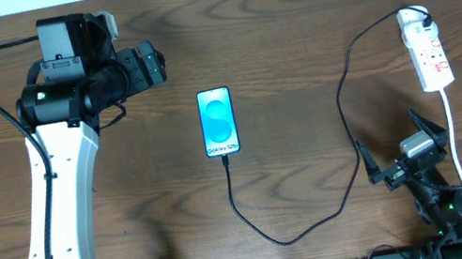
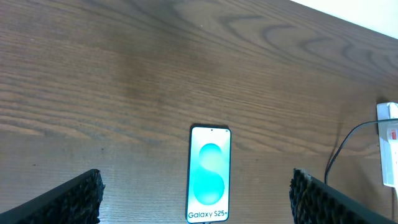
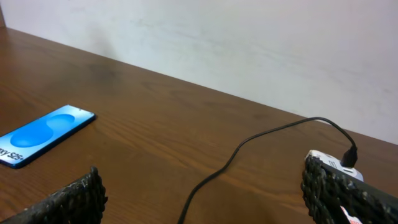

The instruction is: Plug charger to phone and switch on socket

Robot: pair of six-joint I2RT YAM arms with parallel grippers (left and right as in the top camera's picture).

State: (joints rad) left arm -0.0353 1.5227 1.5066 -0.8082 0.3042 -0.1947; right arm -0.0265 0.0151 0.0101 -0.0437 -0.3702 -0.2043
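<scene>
The phone (image 1: 218,121) lies in the table's middle, blue screen up, and shows in the left wrist view (image 2: 209,182) and the right wrist view (image 3: 45,134). The thin black charger cable (image 1: 344,119) runs from the phone's near end in a loop to its black plug, seated in the far end of the white socket strip (image 1: 424,48) at the right. The cable (image 3: 261,140) and socket (image 3: 329,163) show in the right wrist view. My left gripper (image 1: 157,63) is open and empty, far left of the phone. My right gripper (image 1: 399,149) is open and empty, near the front right.
The socket's thick white cord (image 1: 455,142) runs toward the front edge beside my right arm. The left arm's white link (image 1: 59,207) lies along the table's left side. A pale wall (image 3: 249,43) stands behind the table.
</scene>
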